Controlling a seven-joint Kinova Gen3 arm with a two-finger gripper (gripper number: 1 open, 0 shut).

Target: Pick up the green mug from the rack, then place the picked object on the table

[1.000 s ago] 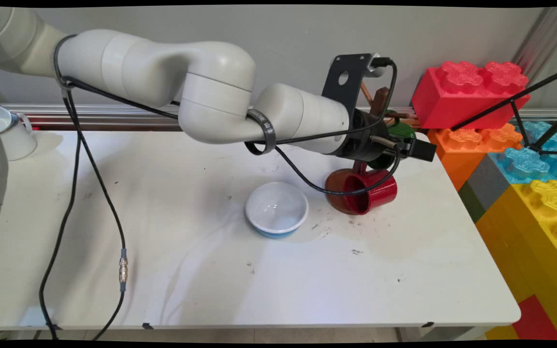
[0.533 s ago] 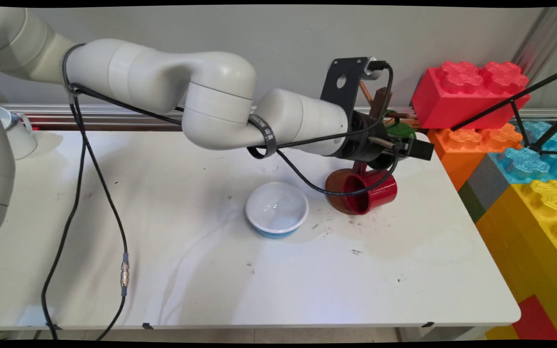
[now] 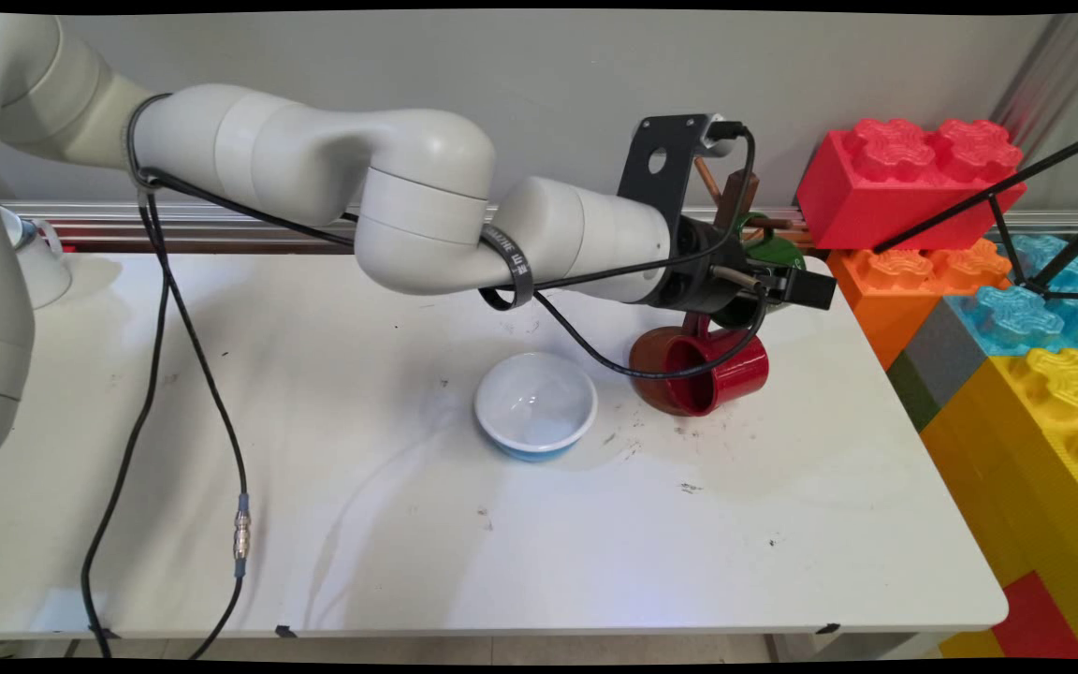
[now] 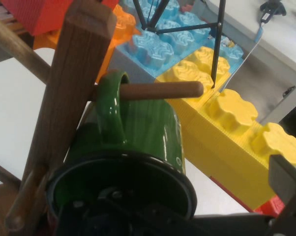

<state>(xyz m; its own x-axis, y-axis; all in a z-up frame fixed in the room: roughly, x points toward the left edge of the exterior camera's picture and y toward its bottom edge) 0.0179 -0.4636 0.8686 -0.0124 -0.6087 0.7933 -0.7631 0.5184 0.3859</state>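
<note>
White table, scuffed and marked, runs from the near edge to a metal rail at the wall. At the near left a black cable with a metal connector hangs from the arm down past the table's front edge.

Mid-table: a white bowl with a blue outside stands upright. Just to its right, apart from it, a red mug hangs by its handle from a wooden mug stand, mouth toward the bowl, handle uppermost.

Directly above and behind the red mug is the gripper, pointed rightward near the table's far right corner. It sits at the mouth of a green mug. In the hand view the green mug fills the lower middle, its dark rim right up against the black linkage. The gripper is spread open and does not grip the rim.

The green mug hangs by its handle on a peg of the same wooden mug stand, its post rising behind the wrist.

Far left, by the rail, a white cup stands partly hidden by the arm.

Beyond the right edge: large toy blocks, yellow nearest, then blue, orange, red on top, crossed by thin black rods. Grey wall behind.
</note>
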